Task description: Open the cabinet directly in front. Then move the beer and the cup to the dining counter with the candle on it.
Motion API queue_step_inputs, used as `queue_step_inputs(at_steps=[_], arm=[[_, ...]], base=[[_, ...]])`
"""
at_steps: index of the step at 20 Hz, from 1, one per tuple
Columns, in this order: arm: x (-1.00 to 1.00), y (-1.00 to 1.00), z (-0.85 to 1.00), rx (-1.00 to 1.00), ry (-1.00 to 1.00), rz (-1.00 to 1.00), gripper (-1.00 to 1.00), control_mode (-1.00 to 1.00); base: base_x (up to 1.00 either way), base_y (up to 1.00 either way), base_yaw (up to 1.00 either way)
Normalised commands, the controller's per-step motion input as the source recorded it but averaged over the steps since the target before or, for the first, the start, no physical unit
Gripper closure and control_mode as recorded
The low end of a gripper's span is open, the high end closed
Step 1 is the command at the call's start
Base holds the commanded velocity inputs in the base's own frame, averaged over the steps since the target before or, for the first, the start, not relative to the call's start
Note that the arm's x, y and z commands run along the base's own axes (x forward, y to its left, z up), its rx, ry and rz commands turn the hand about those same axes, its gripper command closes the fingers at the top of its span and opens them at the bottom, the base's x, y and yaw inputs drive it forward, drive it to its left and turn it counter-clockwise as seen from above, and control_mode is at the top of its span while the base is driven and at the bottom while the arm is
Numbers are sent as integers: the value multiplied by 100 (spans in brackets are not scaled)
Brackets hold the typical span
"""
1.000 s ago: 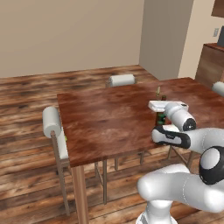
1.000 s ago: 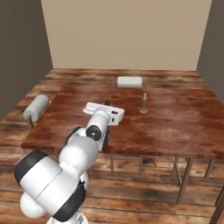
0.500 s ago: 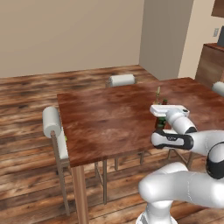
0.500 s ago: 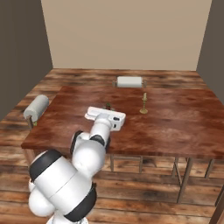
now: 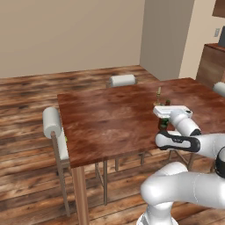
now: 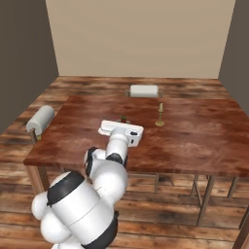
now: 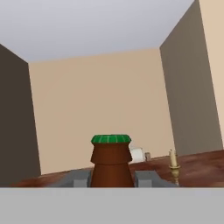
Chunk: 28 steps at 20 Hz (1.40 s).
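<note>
Our claw (image 7: 112, 179) pinches the smooth brown glass beer (image 7: 111, 164), ribbed green cap up, over the glossy wood-grain tabletop (image 5: 110, 118).

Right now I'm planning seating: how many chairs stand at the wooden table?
3 visible: one white-backed chair at the table's left end, another at the far side, and a third at the right edge of the left base view. More may be hidden.
</note>
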Motion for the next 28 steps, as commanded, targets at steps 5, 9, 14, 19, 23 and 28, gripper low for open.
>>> queue_step_inputs(at_steps=[5, 9, 14, 19, 23, 28], arm=[[14, 0, -21, 0, -15, 0, 100, -100], [19, 0, -27, 0, -16, 0, 100, -100], [10, 0, -30, 0, -16, 0, 100, -100], [11, 0, -35, 0, -11, 0, 100, -100], [19, 0, -31, 0, -10, 0, 100, -100], [20, 0, -18, 0, -6, 0, 100, -100]], base=[[0, 0, 0], [0, 0, 0], [0, 0, 0], [0, 0, 0], [0, 0, 0], [0, 0, 0]])
